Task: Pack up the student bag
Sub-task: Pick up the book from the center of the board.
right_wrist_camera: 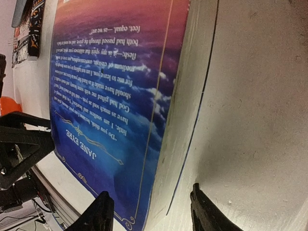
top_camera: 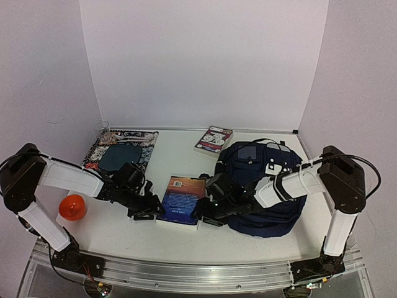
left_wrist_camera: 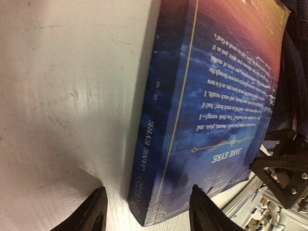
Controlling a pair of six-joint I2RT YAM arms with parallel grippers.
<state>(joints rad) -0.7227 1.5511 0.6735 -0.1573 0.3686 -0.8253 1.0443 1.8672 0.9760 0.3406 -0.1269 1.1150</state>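
Note:
The navy-blue student bag (top_camera: 260,186) lies on the table at the right. A blue Jane Eyre book (top_camera: 181,198) lies flat at the centre; it also shows in the left wrist view (left_wrist_camera: 211,110) and the right wrist view (right_wrist_camera: 110,96). My left gripper (top_camera: 149,210) is open at the book's left, spine side, its jaws straddling the near spine corner (left_wrist_camera: 147,211). My right gripper (top_camera: 203,214) is open at the book's right side, its jaws straddling the page edge (right_wrist_camera: 151,214). Neither holds anything.
A second book (top_camera: 213,140) lies at the back centre. A patterned black mat with a teal oval (top_camera: 121,152) lies at the back left. An orange ball (top_camera: 73,207) sits at the left front. The table's front rail runs in front of both grippers.

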